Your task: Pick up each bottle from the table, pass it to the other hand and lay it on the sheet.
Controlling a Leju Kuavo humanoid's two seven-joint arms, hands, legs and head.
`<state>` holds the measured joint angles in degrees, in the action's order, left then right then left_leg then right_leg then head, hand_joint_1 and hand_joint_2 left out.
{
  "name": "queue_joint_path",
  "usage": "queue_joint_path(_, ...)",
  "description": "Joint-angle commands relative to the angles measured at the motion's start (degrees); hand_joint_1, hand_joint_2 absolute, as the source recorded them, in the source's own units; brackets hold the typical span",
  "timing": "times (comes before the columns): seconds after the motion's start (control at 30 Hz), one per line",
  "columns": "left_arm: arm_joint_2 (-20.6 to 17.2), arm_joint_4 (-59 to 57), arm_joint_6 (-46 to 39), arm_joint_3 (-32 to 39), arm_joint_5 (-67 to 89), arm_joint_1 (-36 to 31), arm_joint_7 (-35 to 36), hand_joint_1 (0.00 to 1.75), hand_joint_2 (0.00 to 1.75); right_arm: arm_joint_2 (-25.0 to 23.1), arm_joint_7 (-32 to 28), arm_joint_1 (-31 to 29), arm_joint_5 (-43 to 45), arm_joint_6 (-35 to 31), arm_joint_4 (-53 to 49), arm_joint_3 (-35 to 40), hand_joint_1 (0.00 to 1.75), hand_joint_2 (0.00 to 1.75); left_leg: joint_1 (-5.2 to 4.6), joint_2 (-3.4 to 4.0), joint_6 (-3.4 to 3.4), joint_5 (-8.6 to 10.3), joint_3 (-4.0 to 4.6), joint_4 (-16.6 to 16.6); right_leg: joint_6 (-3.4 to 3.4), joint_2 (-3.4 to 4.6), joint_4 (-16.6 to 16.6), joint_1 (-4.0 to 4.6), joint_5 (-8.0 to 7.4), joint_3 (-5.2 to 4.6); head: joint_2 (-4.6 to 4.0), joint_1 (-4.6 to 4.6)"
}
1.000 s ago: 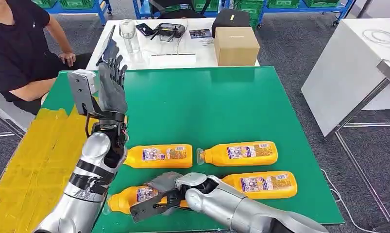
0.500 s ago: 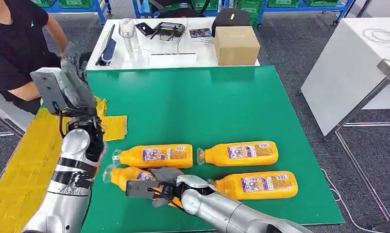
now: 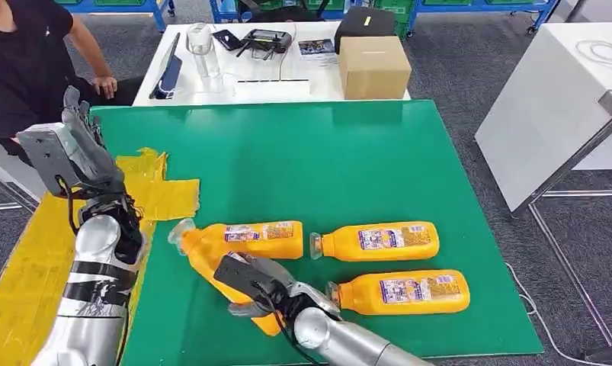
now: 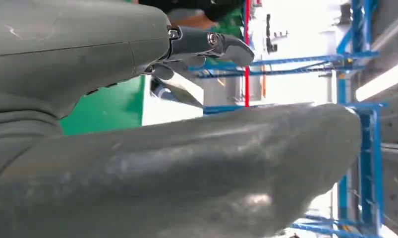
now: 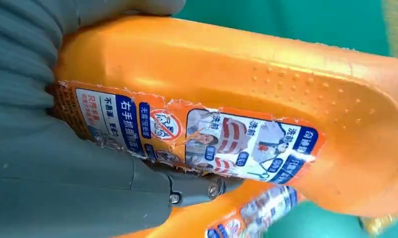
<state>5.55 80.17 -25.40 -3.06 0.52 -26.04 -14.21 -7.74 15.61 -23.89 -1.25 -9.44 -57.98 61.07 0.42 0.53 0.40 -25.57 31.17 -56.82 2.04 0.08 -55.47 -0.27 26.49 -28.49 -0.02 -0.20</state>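
In the head view, the right hand (image 3: 257,286) is gripping an orange plastic bottle with a clear cap and a printed label (image 3: 203,255), holding it tilted with its cap end raised toward the left, over the near part of the green desk (image 3: 302,164). Just behind it, a 2nd orange bottle (image 3: 257,239) is lying on its side on the green surface, and the held bottle's neck is sitting right against it. 2 more orange bottles are lying on their sides to the right: 1 in the middle row (image 3: 379,241), 1 nearer the front edge (image 3: 402,293). The left hand (image 3: 78,149) is standing raised over the crumpled yellow sheet (image 3: 161,194) at the desk's left side, fingers spread apart and holding nothing. A brown cardboard box (image 3: 373,66) is sitting on a white desk (image 3: 272,76) beyond, and a person in a black shirt (image 3: 20,61) is sitting at the far left.

In the left wrist view, the left hand (image 4: 187,163) is showing its thick grey thumb and darker fingers (image 4: 206,42) well apart, with nothing between them.

In the right wrist view, the right hand (image 5: 58,173) is wrapping around the orange bottle (image 5: 266,84), whose torn blue-and-white label is facing the camera.
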Motion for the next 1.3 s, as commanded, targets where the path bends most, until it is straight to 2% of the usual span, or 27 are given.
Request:
queue_joint_path(0.03, -1.0, -0.1, 2.8, 2.1, -1.3, 3.0, 2.6, 0.00, 1.75, 6.3, -3.7, 7.6, -3.7, -3.2, -15.7, -8.3, 1.75, 1.75, 0.01, -0.09, 0.02, -0.01, 0.19, 0.0, 0.00, -0.06, 0.1, 0.02, 0.01, -0.14, 0.00, 0.02)
queue_joint_path(0.1, -0.9, 1.0, 4.6, 1.8, -3.2, 5.0, 2.8, 0.00, 1.75, 8.5, -6.6, 13.6, -7.5, -0.5, -22.7, -14.5, 1.75, 1.75, -0.01, -0.21, 0.02, 0.00, 0.17, 0.1, 0.01, -0.20, 0.1, -0.01, 0.05, -0.09, 0.00, 0.02)
queue_joint_path(0.2, -0.4, 2.7, 8.7, 0.6, -8.2, 6.6, 6.4, 0.00, 1.75, 7.2, -7.2, 17.7, -11.8, 0.3, -28.7, -19.2, 1.75, 1.75, -0.04, -0.27, 0.02, -0.01, 0.36, 0.0, 0.02, -0.28, 0.0, -0.10, 0.06, -0.29, 0.00, 0.02)
queue_joint_path(0.23, -0.3, 3.1, 10.4, 0.3, -10.5, 6.9, 7.6, 0.00, 1.75, 6.9, -7.4, 18.6, -12.5, 0.3, -29.8, -20.1, 1.75, 1.75, 0.00, -0.33, 0.03, -0.06, 0.42, -0.1, 0.01, -0.32, 0.0, -0.09, 0.10, -0.31, 0.00, 0.02)
queue_joint_path(0.3, -0.2, 3.0, 11.8, -0.9, -12.4, 8.1, 9.7, 0.00, 1.75, 9.8, -7.2, 20.2, -13.7, -0.8, -33.9, -20.5, 1.75, 1.75, -0.03, -0.29, 0.02, -0.02, 0.62, -0.1, 0.01, -0.28, 0.0, -0.12, 0.05, -0.51, 0.00, 0.02)
queue_joint_path(0.4, -0.4, 3.5, 13.5, -2.1, -14.6, 9.2, 10.5, 0.00, 1.75, 11.6, -7.7, 22.3, -14.5, -1.6, -37.9, -21.8, 1.75, 1.75, -0.02, -0.40, 0.03, -0.04, 0.60, 0.0, 0.01, -0.38, 0.1, -0.08, 0.07, -0.45, 0.00, 0.00)
queue_joint_path(0.63, -0.6, 5.1, 16.0, -3.6, -18.0, 10.6, 12.2, 0.00, 1.75, 13.1, -8.4, 24.5, -17.0, -2.1, -42.1, -22.8, 1.75, 1.75, -0.09, -0.31, 0.02, -0.04, 0.64, -0.1, -0.01, -0.30, 0.1, -0.10, 0.06, -0.53, 0.00, 0.02)
queue_joint_path(0.67, -1.3, 5.1, 18.6, -3.7, -20.9, 10.9, 13.5, 0.00, 1.75, 13.0, -8.4, 24.2, -17.2, -2.3, -42.6, -23.0, 1.75, 1.75, -0.11, -0.28, 0.02, -0.03, 0.64, 0.0, -0.01, -0.27, 0.0, -0.12, 0.05, -0.56, 0.00, 0.02)
queue_joint_path(0.77, -0.7, 8.0, 20.5, -4.6, -22.3, 15.1, 13.6, 0.00, 1.75, 14.7, -8.6, 27.9, -19.9, -2.9, -46.8, -24.8, 1.75, 1.75, -0.07, -0.26, 0.00, -0.06, 0.58, 0.0, -0.03, -0.24, 0.1, -0.08, 0.05, -0.51, 0.00, 0.02)
queue_joint_path(1.3, -0.8, 8.2, 20.5, -4.6, -22.4, 15.1, 13.5, 0.00, 1.75, 14.5, -8.7, 27.8, -19.9, -2.9, -46.6, -24.8, 1.75, 1.75, -0.07, -0.20, 0.02, -0.04, 0.64, 0.0, -0.02, -0.19, 0.1, -0.09, 0.03, -0.57, 0.00, 0.02)
